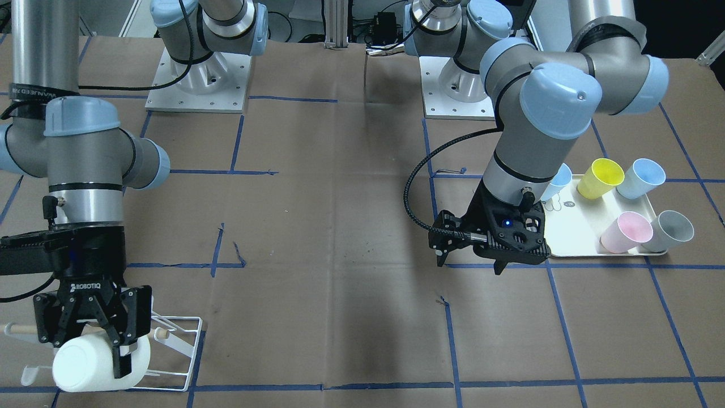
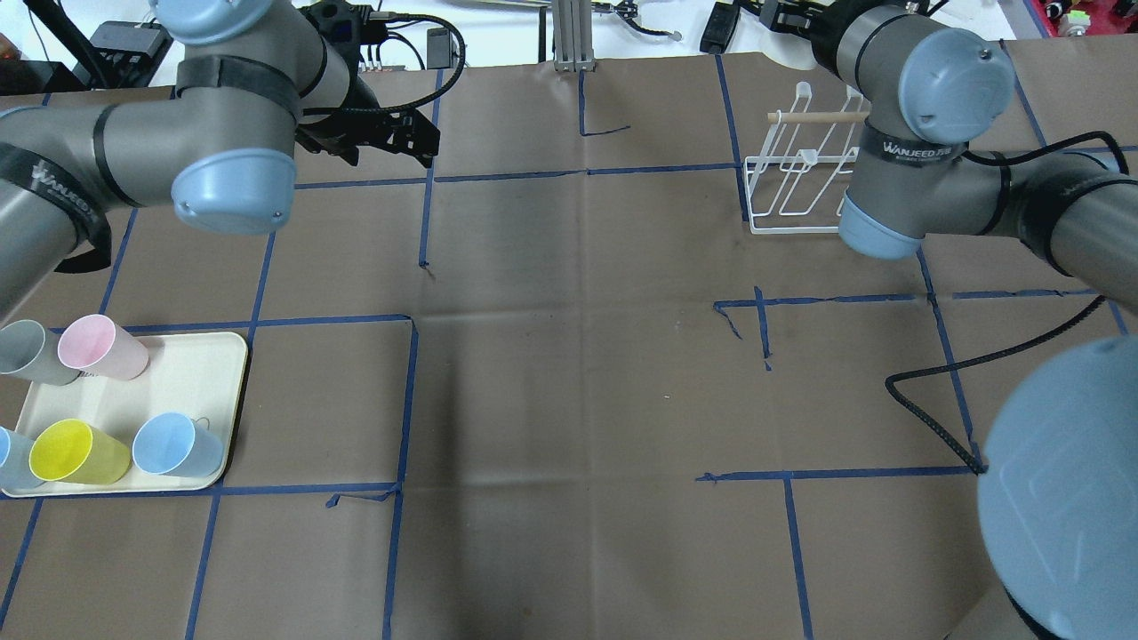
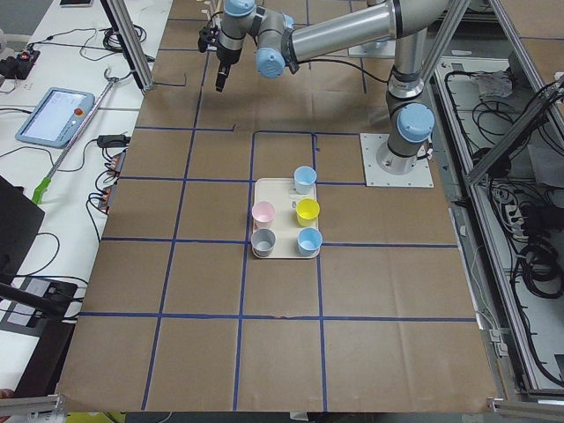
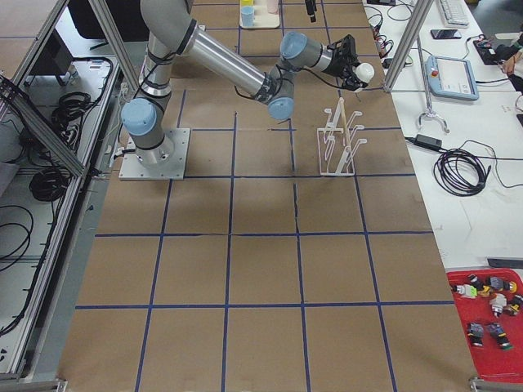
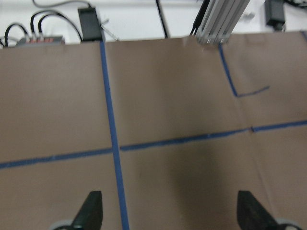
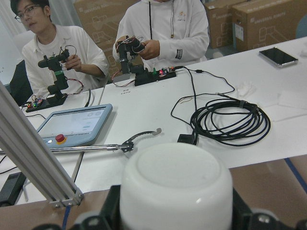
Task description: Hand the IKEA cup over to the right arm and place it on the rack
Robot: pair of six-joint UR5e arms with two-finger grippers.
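My right gripper (image 1: 90, 345) is shut on a white IKEA cup (image 1: 93, 365), held on its side over the white wire rack (image 1: 187, 340) with its wooden dowel (image 1: 161, 334). I cannot tell whether the cup touches a peg. The right wrist view shows the cup's base (image 6: 175, 184) between the fingers. In the exterior right view the cup (image 4: 365, 73) is above the rack's far end (image 4: 339, 143). My left gripper (image 1: 469, 266) is open and empty, hanging over the table beside the cream tray (image 1: 572, 232). Its fingertips (image 5: 91, 211) stand wide apart in the left wrist view.
The cream tray (image 2: 209, 373) holds a pink cup (image 2: 102, 347), a grey cup (image 2: 27, 351), a yellow cup (image 2: 76, 452) and two light-blue cups (image 2: 178, 444). Blue tape lines cross the brown table cover. Operators sit beyond the table's far edge.
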